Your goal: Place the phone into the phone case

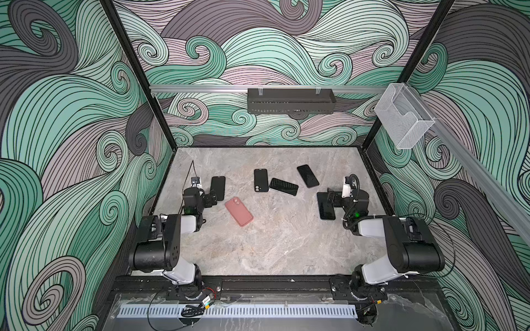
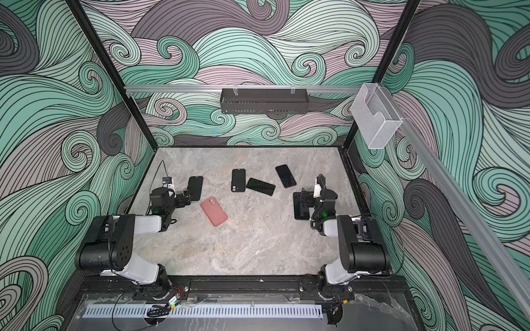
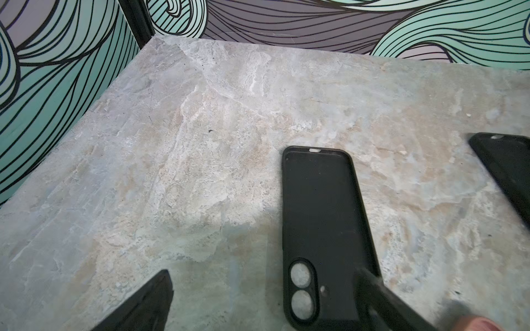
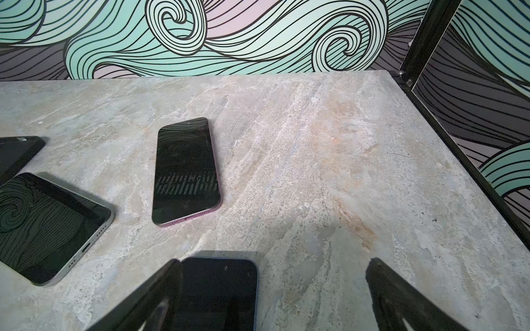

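Note:
An empty black phone case (image 3: 321, 223) lies open side up on the table, the marble showing through its camera holes; in a top view it is at the left (image 1: 218, 187). My left gripper (image 3: 266, 303) hangs open over its camera end, one finger (image 3: 381, 298) above the case's edge. A dark phone (image 4: 220, 295) lies screen up at the right (image 1: 325, 207), under my open right gripper (image 4: 272, 298), close to one finger (image 4: 152, 295). Neither gripper holds anything.
A pink case (image 1: 238, 211) lies open side up left of centre. Further back are a black case (image 1: 261, 180) open side up, a silver-edged phone (image 4: 48, 226) and a purple-edged phone (image 4: 186, 172). Patterned walls and black frame posts enclose the marble table (image 1: 272, 243).

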Robot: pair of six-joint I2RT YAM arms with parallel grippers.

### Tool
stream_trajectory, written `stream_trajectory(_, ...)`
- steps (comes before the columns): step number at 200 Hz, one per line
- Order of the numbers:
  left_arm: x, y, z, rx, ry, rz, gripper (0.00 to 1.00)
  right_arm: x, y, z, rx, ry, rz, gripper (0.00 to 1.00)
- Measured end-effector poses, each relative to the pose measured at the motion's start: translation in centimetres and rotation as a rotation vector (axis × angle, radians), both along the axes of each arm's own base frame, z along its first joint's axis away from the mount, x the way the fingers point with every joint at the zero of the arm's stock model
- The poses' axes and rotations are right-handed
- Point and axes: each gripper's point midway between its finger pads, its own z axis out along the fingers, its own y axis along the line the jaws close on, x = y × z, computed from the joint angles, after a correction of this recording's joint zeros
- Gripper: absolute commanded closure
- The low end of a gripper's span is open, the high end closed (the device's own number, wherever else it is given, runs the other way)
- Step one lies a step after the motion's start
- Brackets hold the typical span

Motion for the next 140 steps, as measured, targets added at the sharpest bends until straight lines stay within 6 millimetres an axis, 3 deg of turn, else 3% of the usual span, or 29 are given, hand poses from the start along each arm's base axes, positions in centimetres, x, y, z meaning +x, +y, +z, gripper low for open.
stream_trajectory(140, -0.01, 0.01, -0.02, 0.000, 0.001, 0.000, 0.01, -0.07, -0.01, -0.16, 0.000, 0.007, 0.000, 0.01)
